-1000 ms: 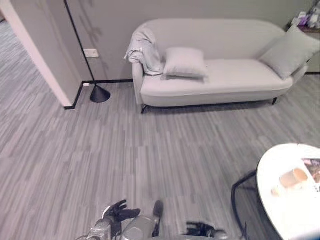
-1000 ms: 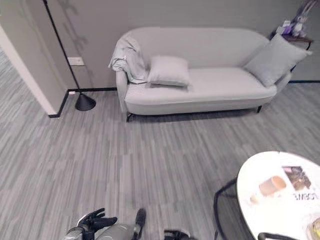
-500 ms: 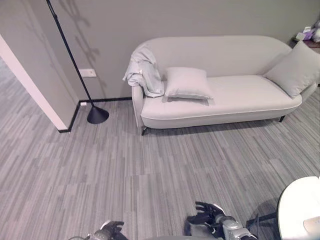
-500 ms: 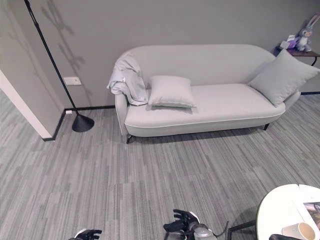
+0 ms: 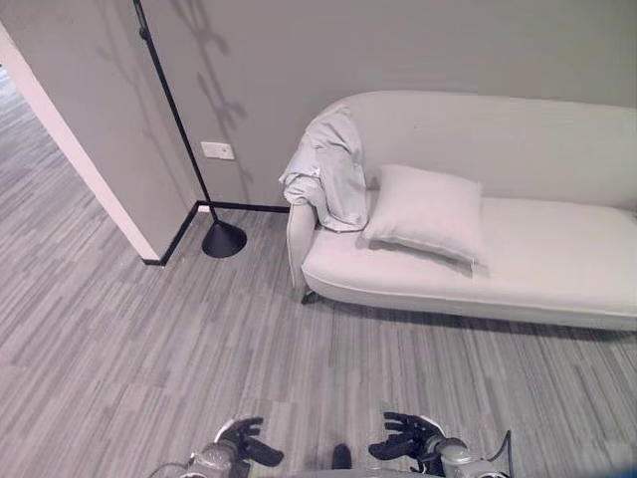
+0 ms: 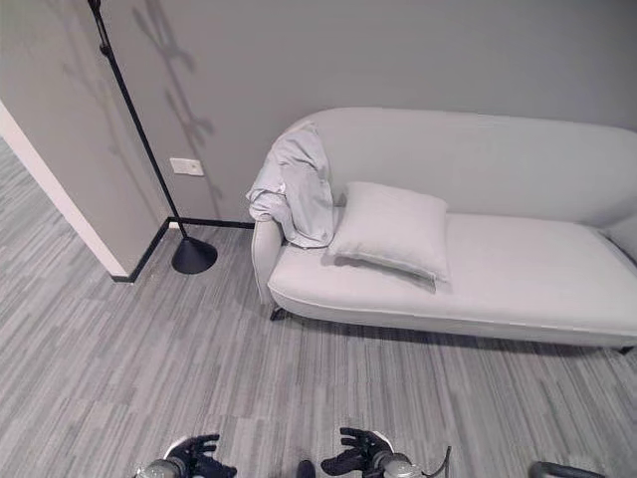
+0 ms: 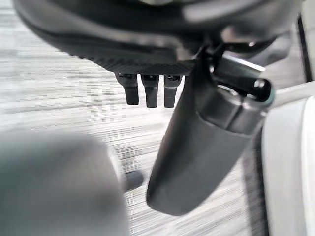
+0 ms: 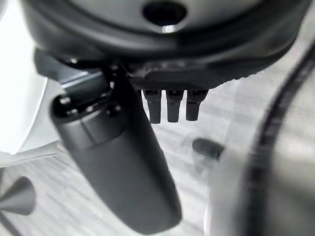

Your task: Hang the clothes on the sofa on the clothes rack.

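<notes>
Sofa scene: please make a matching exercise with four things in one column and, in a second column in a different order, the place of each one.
Things:
1. garment
2. cushion
3. lamp base
4. wall socket

Places:
A. on the floor, by the wall corner
B. draped over the sofa's left arm
C. on the wall, behind the lamp pole
D. on the seat, beside the draped cloth

Pairs: 1-B, 2-D, 3-A, 4-C
</notes>
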### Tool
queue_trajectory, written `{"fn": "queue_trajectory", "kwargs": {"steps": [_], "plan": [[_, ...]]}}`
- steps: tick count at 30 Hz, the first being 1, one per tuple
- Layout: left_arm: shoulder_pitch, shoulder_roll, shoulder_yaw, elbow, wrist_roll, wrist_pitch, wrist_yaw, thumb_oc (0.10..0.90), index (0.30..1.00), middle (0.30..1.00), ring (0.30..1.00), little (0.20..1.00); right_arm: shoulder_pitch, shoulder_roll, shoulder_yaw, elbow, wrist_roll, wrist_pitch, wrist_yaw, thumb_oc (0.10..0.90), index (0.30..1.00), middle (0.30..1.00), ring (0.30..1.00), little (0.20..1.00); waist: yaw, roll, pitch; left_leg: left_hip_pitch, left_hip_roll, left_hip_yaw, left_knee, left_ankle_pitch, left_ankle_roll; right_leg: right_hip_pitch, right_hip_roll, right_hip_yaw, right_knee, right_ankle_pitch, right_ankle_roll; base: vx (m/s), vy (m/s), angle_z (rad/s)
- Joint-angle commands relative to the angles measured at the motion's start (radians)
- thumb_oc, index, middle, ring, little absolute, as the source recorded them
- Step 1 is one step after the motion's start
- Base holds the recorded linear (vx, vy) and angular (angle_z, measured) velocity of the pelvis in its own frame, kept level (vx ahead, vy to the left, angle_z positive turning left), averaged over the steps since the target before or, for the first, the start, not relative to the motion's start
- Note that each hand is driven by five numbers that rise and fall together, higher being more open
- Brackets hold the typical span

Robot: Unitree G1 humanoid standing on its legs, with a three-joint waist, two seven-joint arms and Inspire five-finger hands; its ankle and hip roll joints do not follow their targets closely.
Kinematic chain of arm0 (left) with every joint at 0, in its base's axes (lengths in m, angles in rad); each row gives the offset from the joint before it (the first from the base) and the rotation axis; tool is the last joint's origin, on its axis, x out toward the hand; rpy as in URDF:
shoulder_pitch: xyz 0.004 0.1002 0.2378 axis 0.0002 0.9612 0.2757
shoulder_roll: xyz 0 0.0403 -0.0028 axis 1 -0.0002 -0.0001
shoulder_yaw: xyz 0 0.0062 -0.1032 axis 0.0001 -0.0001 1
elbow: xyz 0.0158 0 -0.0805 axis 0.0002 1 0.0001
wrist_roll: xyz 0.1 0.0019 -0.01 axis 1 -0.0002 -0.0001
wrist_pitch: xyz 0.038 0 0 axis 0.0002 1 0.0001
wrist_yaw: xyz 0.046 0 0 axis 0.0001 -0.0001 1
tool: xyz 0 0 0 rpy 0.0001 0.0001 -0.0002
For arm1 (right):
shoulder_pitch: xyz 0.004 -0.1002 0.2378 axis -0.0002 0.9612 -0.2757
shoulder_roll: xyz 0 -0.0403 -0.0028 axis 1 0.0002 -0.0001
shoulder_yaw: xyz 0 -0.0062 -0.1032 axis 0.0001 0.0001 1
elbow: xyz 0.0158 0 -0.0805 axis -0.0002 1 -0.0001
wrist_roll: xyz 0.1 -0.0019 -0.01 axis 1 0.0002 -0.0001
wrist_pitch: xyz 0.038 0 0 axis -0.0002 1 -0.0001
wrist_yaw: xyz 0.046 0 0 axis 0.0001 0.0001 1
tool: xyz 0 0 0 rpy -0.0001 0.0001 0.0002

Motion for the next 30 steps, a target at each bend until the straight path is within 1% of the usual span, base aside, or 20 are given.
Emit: {"fn": "queue_trajectory", "kwargs": {"steps": [1,2,3,4,5,7,8,9,11,13,15,17,19,20,22,23,25,26,27,30], "plan": [[0.04,-0.023,-0.066,-0.002,-0.008,-0.028,0.034,0.8,0.9,0.9,0.9,0.9,-0.043,-0.067,-0.019,-0.101,0.011,-0.058,-0.049,0.8,0.9,0.9,0.9,0.9,0.034,0.037,0.032,0.01,-0.056,0.08,-0.445,0.113,0.041,0.031,-0.092,0.025,0.002,-0.029,0.207,0.36,0.055,0.12],[0.055,-0.025,-0.049,0.0,-0.03,-0.029,0.035,0.8,0.9,0.9,0.9,0.9,-0.044,-0.079,-0.029,-0.127,0.006,-0.063,-0.064,0.8,0.9,0.9,0.9,0.9,0.048,0.041,0.026,-0.004,-0.072,0.104,-0.578,0.11,0.045,0.054,-0.089,0.015,0.002,-0.049,0.214,0.41,0.079,0.09],[0.068,-0.029,-0.035,0.007,-0.039,-0.025,0.035,0.8,0.9,0.9,0.9,0.9,-0.044,-0.086,-0.034,-0.147,-0.019,-0.066,-0.082,0.8,0.9,0.9,0.9,0.9,0.061,0.057,0.021,-0.016,-0.069,0.126,-0.715,0.141,0.04,0.083,-0.075,0.007,0.002,-0.075,0.218,0.29,0.065,0.09],[0.068,-0.029,-0.035,0.007,-0.039,-0.025,0.035,0.8,0.9,0.9,0.9,0.9,-0.044,-0.086,-0.034,-0.147,-0.019,-0.066,-0.082,0.8,0.9,0.9,0.9,0.9,0.061,0.056,0.02,-0.014,-0.071,0.126,-0.725,0.148,0.04,0.081,-0.077,0.007,0.002,-0.074,0.218,0.58,0.125,0.26],[0.099,-0.047,0.019,0.052,-0.084,-0.002,0.053,0.8,0.9,0.9,0.9,0.9,-0.077,-0.118,-0.046,-0.196,-0.161,-0.054,-0.175,0.8,0.9,0.9,0.9,0.9,0.108,0.085,0.012,-0.071,-0.053,0.184,-1.003,0.258,0.012,0.157,-0.046,-0.007,0.002,-0.142,0.208,0.44,0.084,0.38],[0.108,-0.053,0.036,0.068,-0.106,0.004,0.05,0.8,0.9,0.9,0.9,0.9,-0.091,-0.128,-0.051,-0.218,-0.199,-0.045,-0.195,0.8,0.9,0.9,0.9,0.9,0.122,0.084,0.01,-0.089,-0.063,0.176,-1.019,0.266,0.01,0.181,-0.048,-0.008,0.002,-0.155,0.209,0.41,0.085,0.41],[0.126,-0.049,0.062,0.084,-0.123,0.011,0.039,0.8,0.9,0.9,0.9,0.9,-0.102,-0.135,-0.056,-0.239,-0.206,-0.044,-0.185,0.8,0.9,0.9,0.9,0.9,0.127,0.086,-0.003,-0.07,-0.072,0.147,-1.024,0.262,0.014,0.197,-0.048,-0.006,0.002,-0.159,0.214,0.45,0.119,0.26],[0.149,-0.046,0.091,0.102,-0.131,0.015,0.036,0.8,0.9,0.9,0.9,0.9,-0.101,-0.137,-0.073,-0.249,-0.209,-0.055,-0.198,0.8,0.9,0.9,0.9,0.9,0.131,0.094,-0.023,-0.042,-0.076,0.125,-1.024,0.301,0.022,0.23,-0.043,-0.006,0.002,-0.177,0.218,0.47,0.124,-0.04],[0.168,-0.032,0.107,0.115,-0.107,0.016,0.046,0.8,0.9,0.9,0.9,0.9,-0.088,-0.135,-0.083,-0.265,-0.232,-0.045,-0.201,0.8,0.9,0.9,0.9,0.9,0.142,0.067,-0.048,-0.007,-0.103,0.109,-1.008,0.307,0.033,0.26,-0.078,-0.009,0.033,-0.19,0.225,0.49,0.127,-0.31],[0.174,-0.018,0.112,0.118,-0.081,0.019,0.04,0.8,0.9,0.9,0.9,0.9,-0.078,-0.127,-0.103,-0.266,-0.235,-0.045,-0.2,0.8,0.9,0.9,0.9,0.9,0.151,0.036,-0.07,0.051,-0.135,0.113,-1.014,0.272,0.052,0.241,-0.131,-0.021,0.142,-0.156,0.264,0.42,0.151,-0.27],[0.174,-0.008,0.096,0.094,-0.044,0.017,0.039,0.8,0.9,0.9,0.9,0.9,-0.073,-0.136,-0.128,-0.273,-0.242,-0.042,-0.215,0.8,0.9,0.9,0.9,0.9,0.142,0.032,-0.073,0.112,-0.162,0.107,-1.024,0.238,0.076,0.176,-0.166,-0.033,0.331,-0.057,0.301,0.33,0.193,0.0],[0.154,0.007,0.036,0.042,0.031,0.008,0.053,0.8,0.9,0.9,0.9,0.9,-0.105,-0.168,-0.151,-0.287,-0.277,-0.044,-0.252,0.8,0.9,0.9,0.9,0.9,0.115,0.054,-0.052,0.167,-0.174,0.082,-1.024,0.201,0.106,0.076,-0.196,-0.037,0.555,0.067,0.32,0.24,0.191,0.33],[0.13,0.016,-0.028,0.01,0.085,0.004,0.052,0.8,0.9,0.9,0.9,0.9,-0.123,-0.187,-0.162,-0.305,-0.319,-0.05,-0.291,0.8,0.9,0.9,0.9,0.9,0.095,0.088,-0.039,0.203,-0.153,0.06,-1.024,0.183,0.12,-0.011,-0.206,-0.061,0.702,0.092,0.316,0.23,0.134,0.37],[0.12,0.023,-0.062,-0.007,0.115,0.003,0.05,0.8,0.9,0.9,0.9,0.9,-0.134,-0.201,-0.164,-0.314,-0.348,-0.047,-0.309,0.8,0.9,0.9,0.9,0.9,0.083,0.106,-0.037,0.225,-0.138,0.042,-1.024,0.169,0.122,-0.056,-0.211,-0.073,0.737,0.067,0.3,0.27,0.068,0.76],[0.102,0.033,-0.087,-0.032,0.127,-0.002,0.045,0.8,0.9,0.9,0.9,0.9,-0.135,-0.236,-0.173,-0.337,-0.393,-0.049,-0.337,0.8,0.9,0.9,0.9,0.9,0.059,0.107,-0.025,0.258,-0.142,0.013,-1.024,0.148,0.119,-0.115,-0.215,-0.073,0.716,0.004,0.285,0.25,-0.048,0.72],[0.092,0.037,-0.094,-0.048,0.125,-0.006,0.048,0.8,0.9,0.9,0.9,0.9,-0.136,-0.256,-0.176,-0.356,-0.414,-0.049,-0.347,0.8,0.9,0.9,0.9,0.9,0.047,0.105,-0.022,0.267,-0.143,-0.013,-1.024,0.144,0.112,-0.132,-0.194,-0.057,0.643,-0.015,0.278,0.29,-0.189,0.4],[0.068,0.033,-0.107,-0.072,0.12,-0.018,0.052,0.8,0.9,0.9,0.9,0.9,-0.134,-0.293,-0.195,-0.383,-0.444,-0.042,-0.376,0.8,0.9,0.9,0.9,0.9,0.025,0.088,-0.017,0.288,-0.151,-0.071,-1.024,0.125,0.093,-0.126,-0.147,0.003,0.364,-0.039,0.278,0.25,-0.227,0.58],[0.055,0.034,-0.128,-0.079,0.125,-0.022,0.053,0.8,0.9,0.9,0.9,0.9,-0.139,-0.318,-0.197,-0.408,-0.455,-0.04,-0.387,0.8,0.9,0.9,0.9,0.9,0.017,0.077,-0.012,0.287,-0.153,-0.081,-1.024,0.119,0.086,-0.131,-0.138,0.029,0.255,-0.028,0.281,0.15,-0.184,0.9],[0.037,0.03,-0.134,-0.076,0.145,-0.031,0.058,0.8,0.9,0.9,0.9,0.9,-0.123,-0.329,-0.223,-0.389,-0.454,-0.042,-0.401,0.8,0.9,0.9,0.9,0.9,0.015,0.067,-0.014,0.285,-0.157,-0.106,-1.024,0.106,0.085,-0.079,-0.133,0.058,0.138,-0.036,0.284,0.13,-0.164,0.84],[0.05,0.012,-0.139,-0.044,0.165,-0.033,0.087,0.8,0.9,0.9,0.9,0.9,-0.141,-0.319,-0.223,-0.363,-0.452,-0.048,-0.429,0.8,0.9,0.9,0.9,0.9,0.031,0.052,-0.04,0.292,-0.144,-0.11,-1.024,0.089,0.074,-0.018,-0.124,0.048,0.06,-0.013,0.277,0.17,-0.158,0.74]]}}
